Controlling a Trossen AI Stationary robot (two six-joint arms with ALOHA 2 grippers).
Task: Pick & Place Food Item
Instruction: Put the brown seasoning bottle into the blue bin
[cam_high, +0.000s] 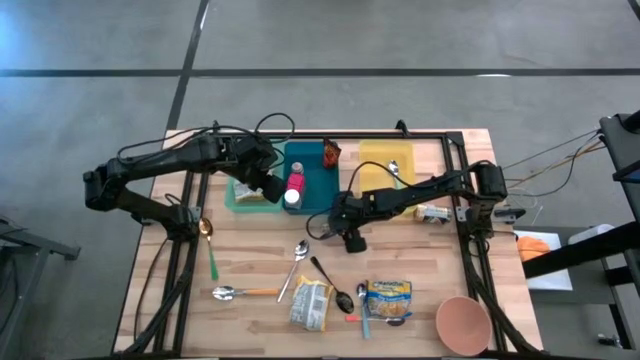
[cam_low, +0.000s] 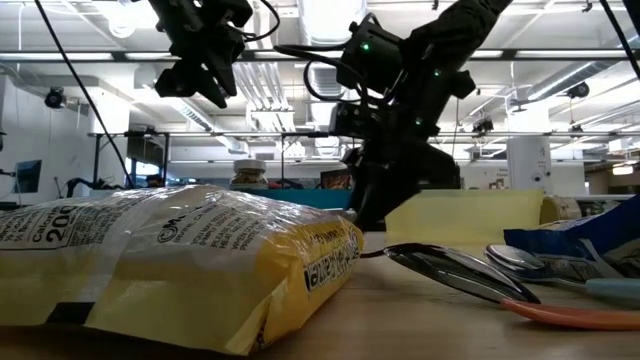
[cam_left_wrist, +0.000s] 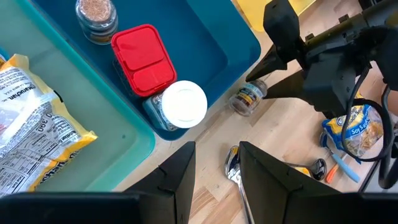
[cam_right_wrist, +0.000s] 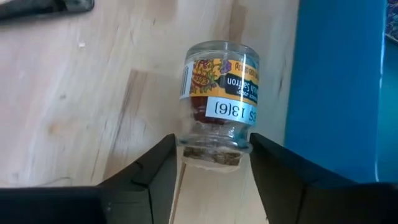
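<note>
A small glass spice jar (cam_right_wrist: 217, 99) with a yellow label lies on its side on the wooden table, close against the blue bin's wall (cam_right_wrist: 336, 87). It also shows in the left wrist view as the jar (cam_left_wrist: 247, 98). My right gripper (cam_right_wrist: 213, 155) reaches in from the table's right and is part open around the jar's near end; in the high view my right gripper (cam_high: 330, 218) hides the jar. My left gripper (cam_left_wrist: 217, 168) hovers open above the bins' near edge, nothing between its fingers; from above, my left gripper (cam_high: 272, 188) sits over the teal bin. My right gripper has the jar's narrow lid end (cam_right_wrist: 214, 148) between its two fingers, one on each side. The fingers slant down from the table's right side. The jar lies on its side on the table, its base pointing away from the gripper.
The teal bin (cam_high: 240, 195) holds a yellow bag. The blue bin (cam_high: 315, 170) holds a red-lidded box (cam_left_wrist: 143, 59) and a white-lidded jar (cam_left_wrist: 181, 102). A yellow tray (cam_high: 385, 165) lies behind. Spoons (cam_high: 295, 265), two food packets (cam_high: 310, 303) and a pink bowl (cam_high: 463, 322) lie nearer.
</note>
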